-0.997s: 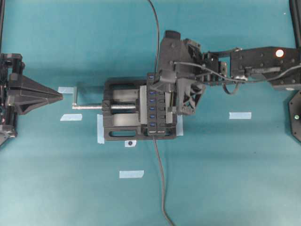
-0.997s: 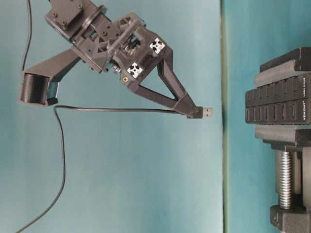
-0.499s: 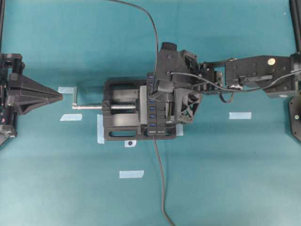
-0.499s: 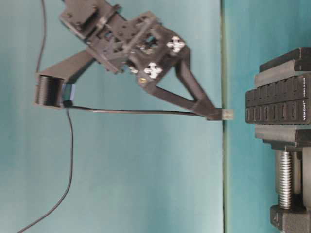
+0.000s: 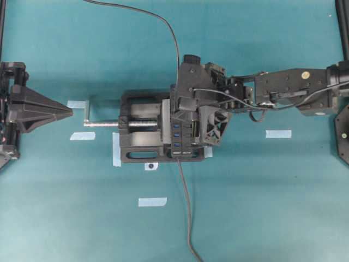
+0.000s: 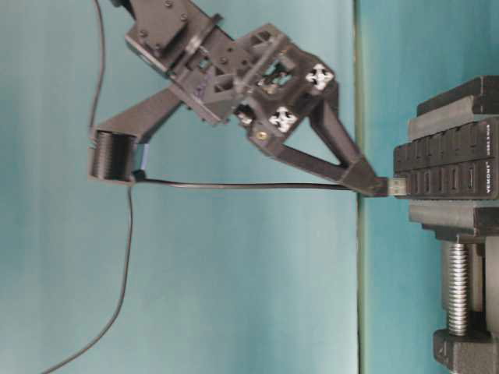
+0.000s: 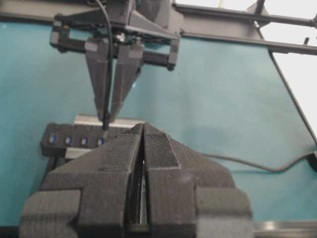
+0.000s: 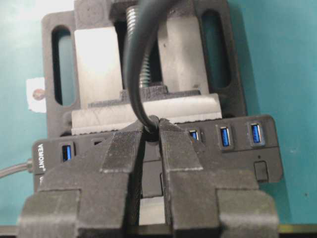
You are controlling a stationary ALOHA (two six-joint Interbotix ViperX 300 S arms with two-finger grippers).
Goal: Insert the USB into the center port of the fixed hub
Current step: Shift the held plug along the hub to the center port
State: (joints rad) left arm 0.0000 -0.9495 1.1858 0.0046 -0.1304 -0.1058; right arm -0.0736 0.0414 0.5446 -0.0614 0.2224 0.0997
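Pinching the USB plug (image 6: 396, 187), right gripper (image 6: 373, 184) has its jaws clamped on it, metal tip just at the face of the hub (image 6: 444, 165), in the vise (image 5: 143, 143). Left gripper (image 5: 68, 111) parked at 9 o'clock of the vise, well apart, jaws pressed together.

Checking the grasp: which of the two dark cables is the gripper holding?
The cable arcing to the overhead view's top edge; the right gripper pinches its USB plug. The other cable leaves the hub downward.
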